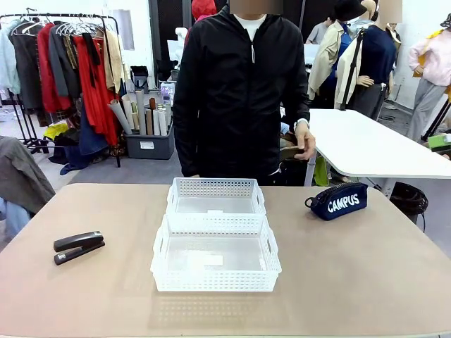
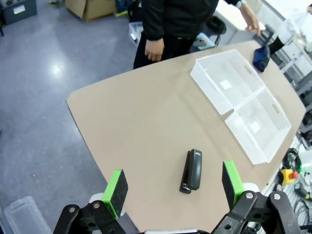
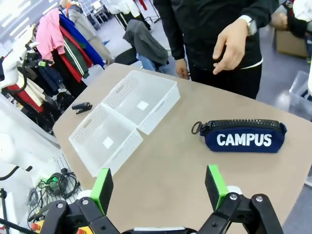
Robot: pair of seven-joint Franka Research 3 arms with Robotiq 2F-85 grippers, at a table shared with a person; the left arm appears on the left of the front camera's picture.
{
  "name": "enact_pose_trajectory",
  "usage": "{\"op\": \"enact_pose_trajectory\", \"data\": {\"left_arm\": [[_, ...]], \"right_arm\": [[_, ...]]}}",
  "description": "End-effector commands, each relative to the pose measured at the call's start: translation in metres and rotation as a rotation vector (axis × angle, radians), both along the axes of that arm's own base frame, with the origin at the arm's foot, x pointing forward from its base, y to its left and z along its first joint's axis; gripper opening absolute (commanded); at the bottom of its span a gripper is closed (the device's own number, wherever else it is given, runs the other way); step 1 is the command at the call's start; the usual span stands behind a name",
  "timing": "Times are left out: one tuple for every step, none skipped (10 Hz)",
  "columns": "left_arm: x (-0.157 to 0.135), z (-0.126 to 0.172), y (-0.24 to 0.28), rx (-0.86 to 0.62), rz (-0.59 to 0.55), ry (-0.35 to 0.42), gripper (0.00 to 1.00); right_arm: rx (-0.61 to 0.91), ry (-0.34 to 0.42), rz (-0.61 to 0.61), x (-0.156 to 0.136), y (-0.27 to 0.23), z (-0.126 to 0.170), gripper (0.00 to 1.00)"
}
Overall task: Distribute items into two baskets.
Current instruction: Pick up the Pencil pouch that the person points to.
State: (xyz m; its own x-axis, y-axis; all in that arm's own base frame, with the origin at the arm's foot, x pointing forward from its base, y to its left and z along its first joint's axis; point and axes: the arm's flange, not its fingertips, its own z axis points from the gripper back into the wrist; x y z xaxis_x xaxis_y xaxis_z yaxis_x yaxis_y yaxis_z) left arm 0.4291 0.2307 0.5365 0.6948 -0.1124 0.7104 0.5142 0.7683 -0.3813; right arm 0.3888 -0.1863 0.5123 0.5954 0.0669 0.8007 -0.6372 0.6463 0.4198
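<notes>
Near basket (image 1: 215, 282) touches far basket (image 1: 215, 187); stickers (image 1: 209, 260) inside.

Left gripper (image 2: 173, 189) and right gripper (image 3: 158, 186): black linked fingers (image 2: 243, 209) with silver pivot screws, each tipped by a flat bright-green pad (image 2: 117, 191). Person (image 1: 239, 91): black zip-front jacket with long sleeves and a pale zip line, white shirt at the collar, light-coloured wristwatch (image 3: 249, 24).
</notes>
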Motion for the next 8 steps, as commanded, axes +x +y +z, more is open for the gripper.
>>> {"op": "enact_pose_trajectory", "data": {"left_arm": [[-0.0078,-0.0018,0.0004,-0.025,-0.019,-0.039,1.00],[-0.0084,-0.0013,0.0001,-0.031,-0.021,-0.045,1.00],[-0.0089,-0.0004,0.0003,-0.033,-0.020,-0.050,1.00],[-0.0092,0.0003,0.0012,-0.030,-0.021,-0.050,1.00],[-0.0092,0.0001,0.0027,-0.034,-0.023,-0.050,1.00],[-0.0090,0.0000,0.0030,-0.034,-0.018,-0.049,1.00],[-0.0084,0.0000,0.0017,-0.035,-0.040,-0.049,1.00],[-0.0061,0.0021,0.0024,-0.019,-0.005,-0.019,1.00]], "right_arm": [[0.013,-0.044,0.007,-0.0057,0.0023,-0.0024,1.00],[0.006,-0.051,0.012,-0.0075,0.0021,-0.0021,1.00],[0.003,-0.052,0.011,-0.0081,0.0020,-0.0014,1.00],[0.002,-0.048,0.007,-0.0083,0.0021,-0.0016,1.00],[0.003,-0.047,0.004,-0.0080,0.0025,-0.0012,1.00],[0.007,-0.040,0.000,-0.0073,0.0025,-0.0009,1.00],[-0.027,-0.048,-0.003,-0.0066,0.0035,0.0002,1.00],[-0.004,-0.011,-0.001,-0.0041,-0.0018,0.0021,1.00]]}}
